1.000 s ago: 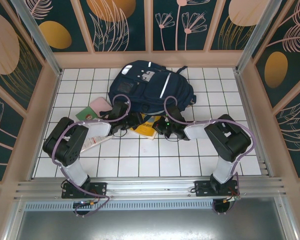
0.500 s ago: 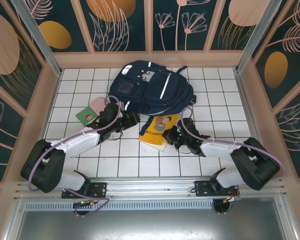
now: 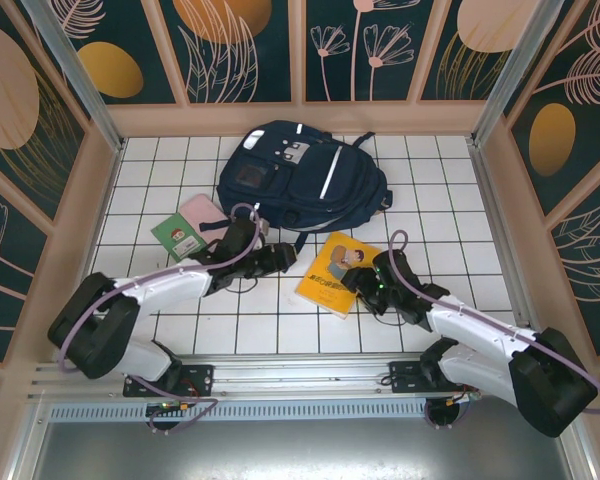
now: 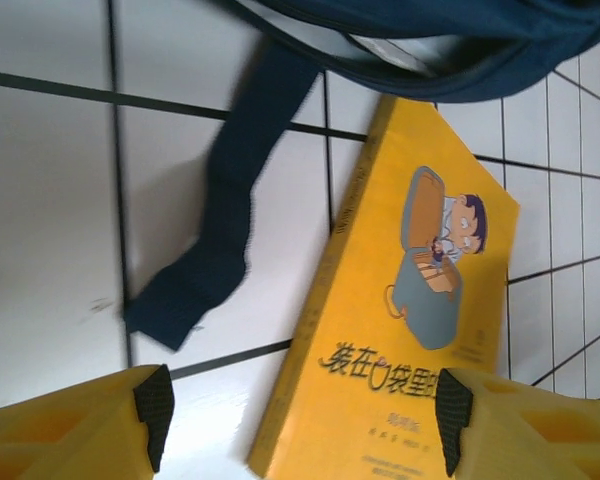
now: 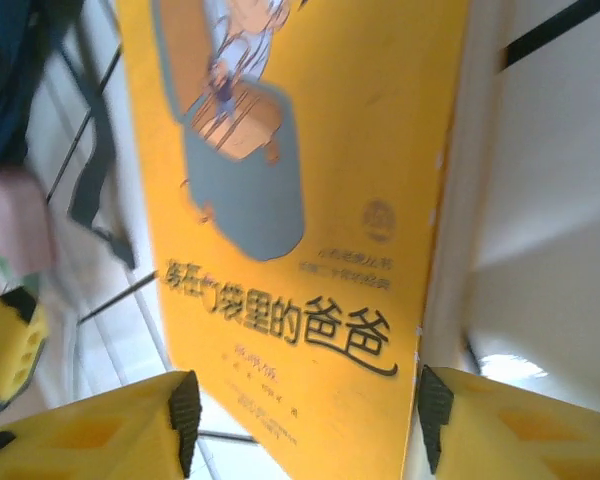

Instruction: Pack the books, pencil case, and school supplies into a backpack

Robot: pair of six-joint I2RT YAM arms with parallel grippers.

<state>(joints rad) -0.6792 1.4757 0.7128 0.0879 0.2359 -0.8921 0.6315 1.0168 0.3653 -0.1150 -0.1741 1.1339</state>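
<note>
**Operator:** Packing status?

**Technician:** The small green paperback point(image 3: 178, 238) lies unpacked at mid-left on the white tiled worktop point(image 3: 280, 330). The left pincer point(image 3: 280, 258) is spread and empty. The navy fabric backpack point(image 3: 300, 175) sits upper centre, and the orange-yellow cartoon paperback point(image 3: 337, 272) lies outside it.

**Operator:** And the right pincer point(image 3: 358, 283)?

**Technician:** Spread, gripping nothing.

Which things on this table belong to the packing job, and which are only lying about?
Part of the job:
- navy backpack
- yellow book with a cartoon figure
- small green book
- pink flat item touching it, probably; too small to identify

Only surroundings:
- white tiled table
- painted wall panels
- metal rail at the near edge
</note>
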